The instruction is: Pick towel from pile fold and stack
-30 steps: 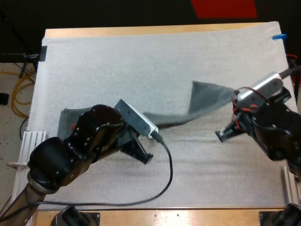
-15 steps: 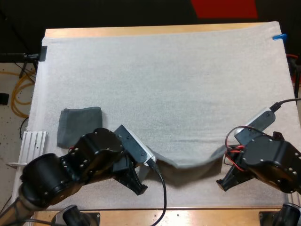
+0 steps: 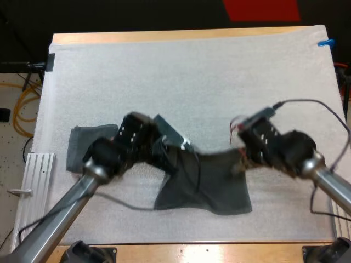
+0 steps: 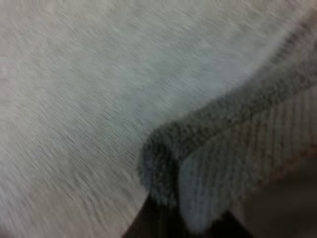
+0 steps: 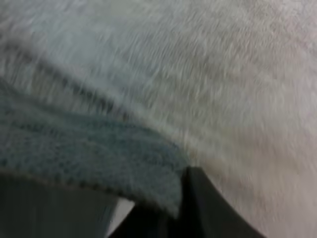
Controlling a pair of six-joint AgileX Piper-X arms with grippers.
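A dark grey-green towel [image 3: 204, 183] hangs stretched between my two grippers over the middle of the mat, its lower edge draped toward the front. My left gripper [image 3: 169, 159] is shut on the towel's left corner [image 4: 168, 168], which bunches up between the dark fingers. My right gripper [image 3: 240, 160] is shut on the right corner [image 5: 124, 173], the towel edge pinched against a black finger [image 5: 198, 203]. A folded towel [image 3: 90, 145] of the same colour lies flat on the mat at the left, behind my left arm.
The white mat [image 3: 186, 82] covers the table, with bare room across its far half. A white ridged block [image 3: 38, 164] sits at the left front edge. Cables trail from both arms over the mat.
Both grippers have come down, carrying the towel, which now hangs spread between them instead of sagging.
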